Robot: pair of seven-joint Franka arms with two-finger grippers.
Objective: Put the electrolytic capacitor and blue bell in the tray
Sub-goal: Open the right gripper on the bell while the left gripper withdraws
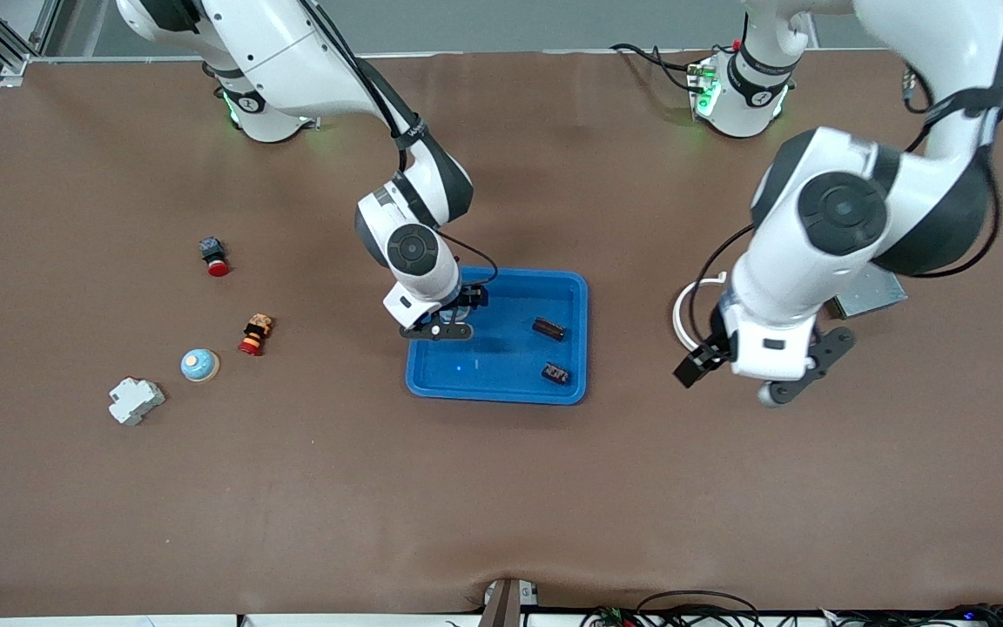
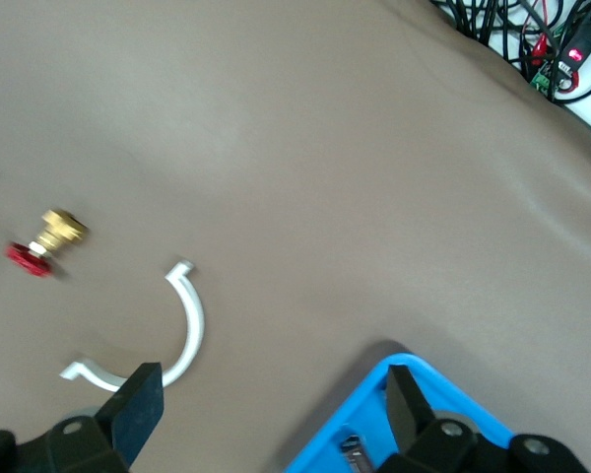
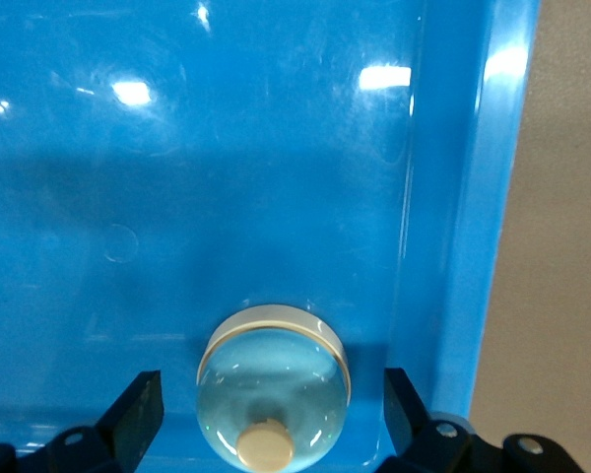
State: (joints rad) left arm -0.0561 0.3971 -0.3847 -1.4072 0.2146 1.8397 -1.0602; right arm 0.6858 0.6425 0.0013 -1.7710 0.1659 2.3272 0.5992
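The bright-blue tray [image 1: 571,287] lies mid-table. A blue bell [image 3: 273,389], a pale blue dome with a beige knob, rests in the tray's corner toward the right arm's end. My right gripper [image 3: 271,389] stands open around it, fingers apart from its sides; in the front view this gripper [image 1: 454,315] hides the bell. A dark cylinder, the electrolytic capacitor [image 1: 548,328], lies in the tray beside a second small dark part [image 1: 555,374]. My left gripper [image 1: 728,379] hangs open and empty over bare table off the tray's end; its own view [image 2: 273,379] shows the tray's corner [image 2: 394,394].
A white curved clip [image 2: 187,325] and a red-and-brass knob [image 2: 44,241] lie near the left gripper, a metal box [image 1: 867,294] under that arm. Toward the right arm's end sit a second blue dome bell [image 1: 200,365], a white breaker [image 1: 136,401], a small figure [image 1: 256,335] and a red push-button [image 1: 215,257].
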